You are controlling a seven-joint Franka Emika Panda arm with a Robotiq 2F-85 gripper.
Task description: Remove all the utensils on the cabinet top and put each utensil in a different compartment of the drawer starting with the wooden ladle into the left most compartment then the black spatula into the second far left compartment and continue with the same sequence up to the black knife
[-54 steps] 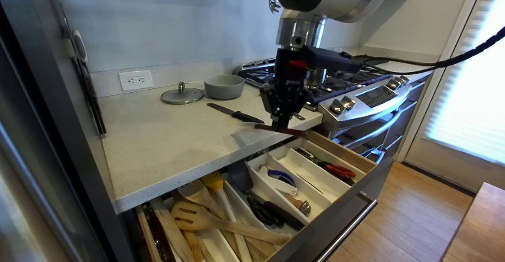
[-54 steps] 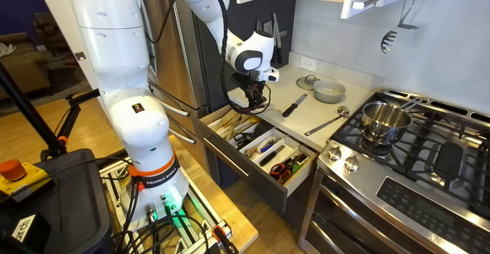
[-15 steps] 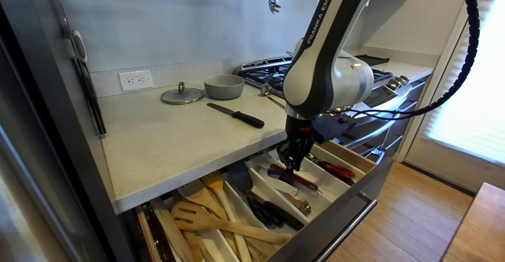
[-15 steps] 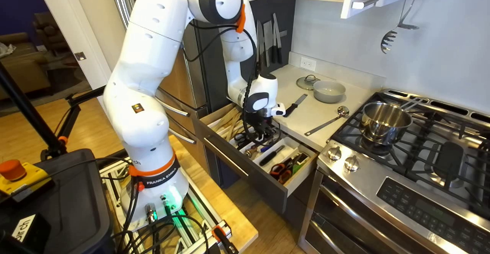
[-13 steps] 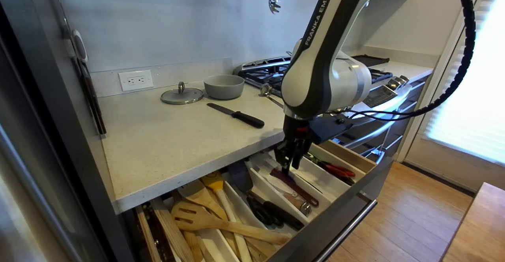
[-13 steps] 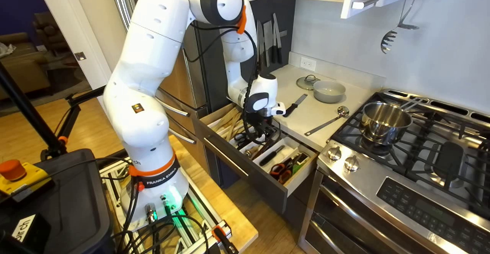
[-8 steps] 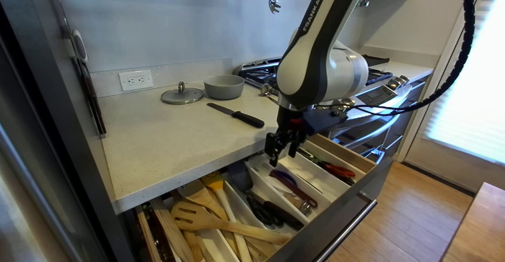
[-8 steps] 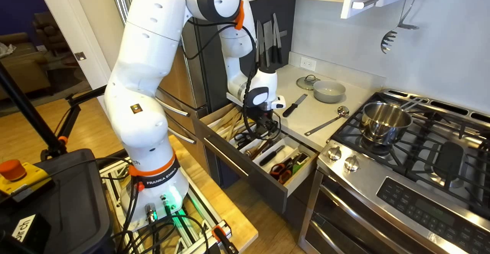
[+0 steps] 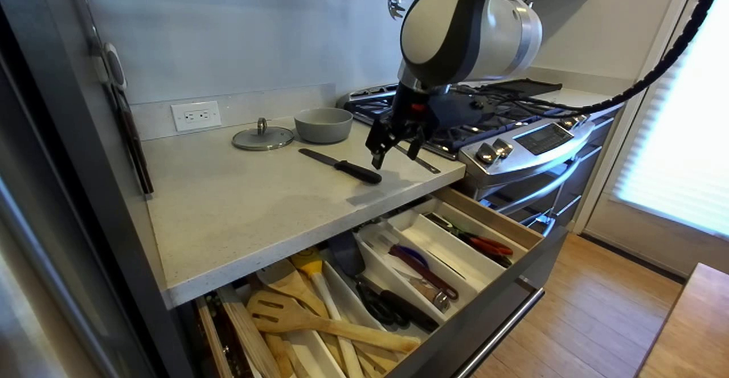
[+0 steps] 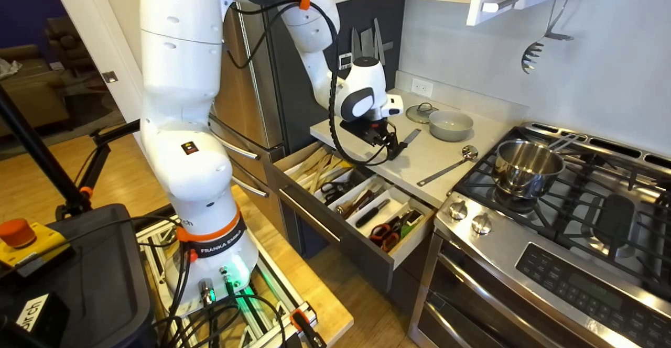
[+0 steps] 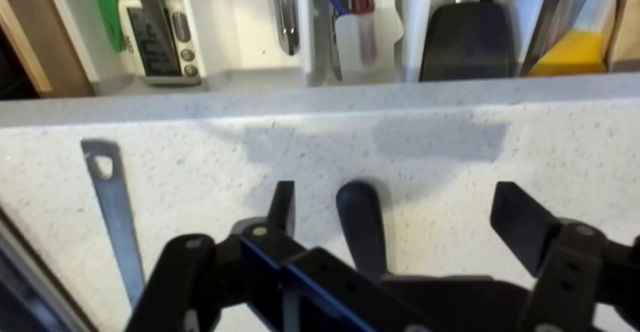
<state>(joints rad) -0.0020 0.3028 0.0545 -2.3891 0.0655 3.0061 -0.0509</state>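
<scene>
Fingers [image 11: 520, 224] hanging wide apart, released, over black knife [image 9: 344, 166]; metal ladle [image 10: 444, 170] lying near knife; grey bowl [image 9: 323, 128] sitting near knife blade; drawer [image 10: 361, 256] jutting out below knife.

A grey bowl [image 9: 323, 128] stands upright near the back edge of the counter surface [image 9: 222, 224], close to the stove [image 10: 506, 232]. Just beside it, toward the dark panel [image 10: 390, 12] at the surface's end, a glass lid [image 9: 250, 138] lies knob up. A white outlet [image 9: 196, 115] is set into the wall [image 9: 228, 42] above the back edge. On the stove, by its counter-side edge, stands a steel pot [image 10: 524, 184] with its handle toward the back. A toothed spoon [image 10: 532, 54] hangs against the wall. Several knives [image 10: 378, 41] rest upright, blades up, on the panel.
</scene>
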